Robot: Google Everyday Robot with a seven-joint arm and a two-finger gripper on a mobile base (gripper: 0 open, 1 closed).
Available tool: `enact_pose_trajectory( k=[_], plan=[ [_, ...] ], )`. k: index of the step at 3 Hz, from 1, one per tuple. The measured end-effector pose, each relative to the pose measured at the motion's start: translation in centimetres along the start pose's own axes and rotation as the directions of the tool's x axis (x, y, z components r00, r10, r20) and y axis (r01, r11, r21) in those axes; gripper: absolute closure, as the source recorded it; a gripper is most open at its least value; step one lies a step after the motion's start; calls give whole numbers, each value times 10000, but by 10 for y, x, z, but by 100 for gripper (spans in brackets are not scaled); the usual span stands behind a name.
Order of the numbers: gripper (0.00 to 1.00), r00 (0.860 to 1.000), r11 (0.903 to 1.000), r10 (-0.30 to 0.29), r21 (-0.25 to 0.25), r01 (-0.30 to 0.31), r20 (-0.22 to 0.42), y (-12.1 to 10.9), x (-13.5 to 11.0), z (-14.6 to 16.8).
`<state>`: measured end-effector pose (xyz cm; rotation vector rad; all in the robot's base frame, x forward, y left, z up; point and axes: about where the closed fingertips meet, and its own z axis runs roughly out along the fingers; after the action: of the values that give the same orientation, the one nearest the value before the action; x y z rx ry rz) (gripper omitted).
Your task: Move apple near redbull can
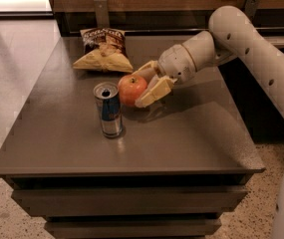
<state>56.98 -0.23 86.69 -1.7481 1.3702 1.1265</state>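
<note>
The white jointed arm (251,49) reaches in from the right, bent at the elbow, with its wrist angled down and leftward over the dark grey desk (191,133). Its end effector (138,88) pinches the round red-orange apple (130,87) between two pale fingers (154,91), just beside the upright slim blue-and-silver redbull can (109,111). A crinkled yellow-brown chip bag (103,51) lies behind them.
</note>
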Motion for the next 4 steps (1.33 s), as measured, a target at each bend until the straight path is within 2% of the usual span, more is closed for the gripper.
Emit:
enact_pose_trajectory(
  k=[1, 4],
  plan=[
    [83, 10000, 10000, -5, -86, 5, 73, 9, 3, 6],
    [13, 9994, 9992, 246, -332, -239, 238, 25, 15, 17]
  ],
)
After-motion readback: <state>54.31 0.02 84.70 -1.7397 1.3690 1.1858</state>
